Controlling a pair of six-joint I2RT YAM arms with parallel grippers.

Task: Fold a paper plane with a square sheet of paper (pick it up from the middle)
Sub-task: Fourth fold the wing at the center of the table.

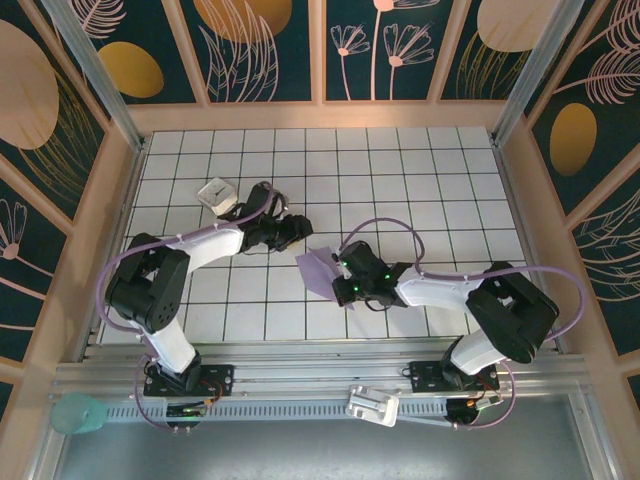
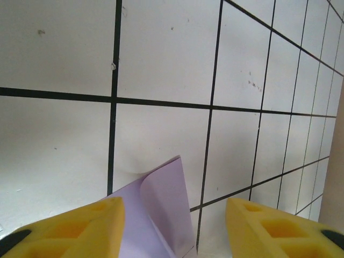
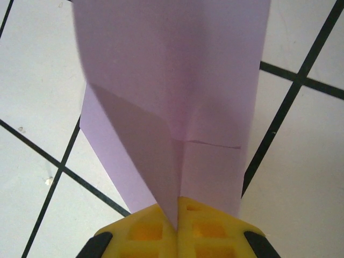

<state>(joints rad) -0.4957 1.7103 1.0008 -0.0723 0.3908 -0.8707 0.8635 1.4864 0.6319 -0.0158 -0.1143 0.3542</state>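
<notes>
The lavender paper point(image 1: 318, 268) is partly folded, with flaps and a centre ridge, and lies between the two arms on the tiled floor. My right gripper point(image 1: 345, 272) is shut on its ridge; in the right wrist view the yellow fingertips point(image 3: 156, 228) pinch the raised fold of the paper point(image 3: 177, 80), which spreads away from them. My left gripper point(image 1: 300, 228) is open just behind the paper. In the left wrist view its yellow fingers point(image 2: 80, 226) stand wide apart with a curled corner of the paper point(image 2: 161, 209) between them, untouched.
A small white block with a dark mark point(image 1: 216, 194) lies on the tiles behind the left arm. Wooden walls point(image 1: 320, 115) ring the floor. A metal rail point(image 1: 320, 375) runs along the near edge, with a teal object point(image 1: 78, 414) at its left end.
</notes>
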